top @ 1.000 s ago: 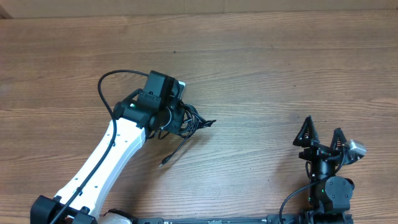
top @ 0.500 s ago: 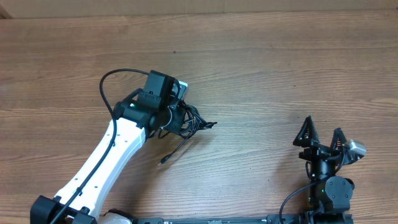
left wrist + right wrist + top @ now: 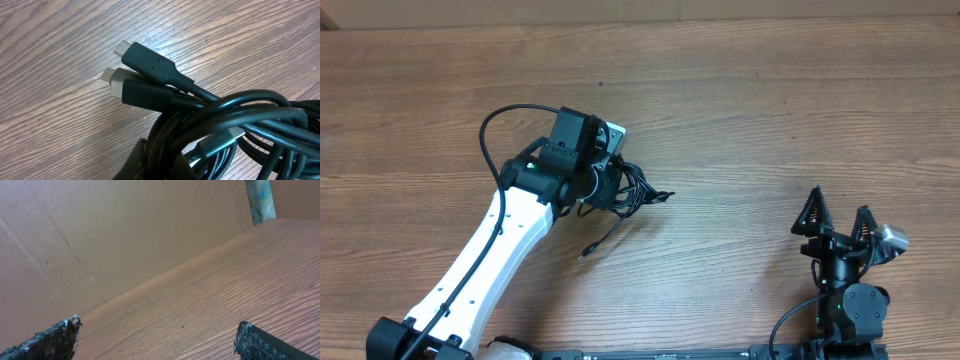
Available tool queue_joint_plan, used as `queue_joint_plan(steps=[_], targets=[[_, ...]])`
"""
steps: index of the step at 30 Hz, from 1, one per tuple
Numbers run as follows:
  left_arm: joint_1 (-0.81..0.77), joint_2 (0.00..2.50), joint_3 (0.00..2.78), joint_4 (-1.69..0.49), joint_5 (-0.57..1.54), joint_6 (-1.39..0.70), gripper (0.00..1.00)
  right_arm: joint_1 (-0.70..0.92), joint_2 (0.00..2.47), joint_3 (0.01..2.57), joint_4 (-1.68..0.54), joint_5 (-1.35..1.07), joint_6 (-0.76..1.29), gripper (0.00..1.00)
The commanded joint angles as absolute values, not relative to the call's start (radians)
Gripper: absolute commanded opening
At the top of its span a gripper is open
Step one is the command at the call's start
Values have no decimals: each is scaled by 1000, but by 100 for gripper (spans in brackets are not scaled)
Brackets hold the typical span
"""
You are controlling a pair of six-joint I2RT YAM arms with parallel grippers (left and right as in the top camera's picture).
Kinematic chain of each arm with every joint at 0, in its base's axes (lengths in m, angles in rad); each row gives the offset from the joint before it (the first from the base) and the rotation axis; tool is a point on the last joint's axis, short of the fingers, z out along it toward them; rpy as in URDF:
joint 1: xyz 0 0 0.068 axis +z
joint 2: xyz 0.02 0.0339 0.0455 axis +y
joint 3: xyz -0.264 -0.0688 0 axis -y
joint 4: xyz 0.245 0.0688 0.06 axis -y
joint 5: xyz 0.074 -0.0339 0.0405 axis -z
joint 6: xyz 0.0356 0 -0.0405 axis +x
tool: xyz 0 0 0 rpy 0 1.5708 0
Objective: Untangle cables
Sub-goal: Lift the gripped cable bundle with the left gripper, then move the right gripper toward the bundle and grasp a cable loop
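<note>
The cables [image 3: 638, 193] are a tangled bundle of thin black cords held above the wooden table [image 3: 750, 110], left of centre. My left gripper [image 3: 608, 186] is shut on this bundle. One loose cord trails down to a small plug [image 3: 586, 251] hanging above the table. In the left wrist view, coils of the cables [image 3: 240, 115] fill the lower right. Three silver-tipped plugs [image 3: 150, 62] [image 3: 142, 92] stick out to the left just above the wood. My left gripper [image 3: 160, 162] clamps the coils, with one dark finger [image 3: 142, 157] showing. My right gripper [image 3: 838, 222] stands open and empty at the lower right, far from the cables.
In the right wrist view, my right gripper [image 3: 157, 340] faces bare wood with a brown cardboard wall [image 3: 100, 230] behind and a blue-green post [image 3: 260, 200] at the top right. The left arm's own thick black wire [image 3: 495, 135] loops above its wrist.
My left gripper has shifted slightly up and to the right with the bundle. The trailing plug end has moved a little with it. The right arm has not moved.
</note>
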State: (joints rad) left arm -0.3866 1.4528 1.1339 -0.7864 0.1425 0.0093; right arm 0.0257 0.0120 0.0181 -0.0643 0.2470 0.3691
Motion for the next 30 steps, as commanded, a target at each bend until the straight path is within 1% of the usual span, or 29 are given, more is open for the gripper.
queue_joint_plan(steps=[1,6,11,16,26,28,30], targets=[[-393,1425,1165,-789,185,31,4,20,3,8,-59,253,365,100],[-393,1425,1165,-801,193,31,4,20,3,8,-59,253,365,100],[-393,1425,1165,-802,244,31,4,20,3,8,-59,253,365,100],[-393,1425,1166,-859,306,31,4,20,3,8,-59,253,365,100],[-393,1425,1166,-888,305,20,4,20,3,8,-46,273,365,100],[-393,1425,1166,-874,307,23,4,20,3,8,-14,244,373,100],[-393,1425,1166,-854,308,23,4,20,3,9,57,159,373,100]])
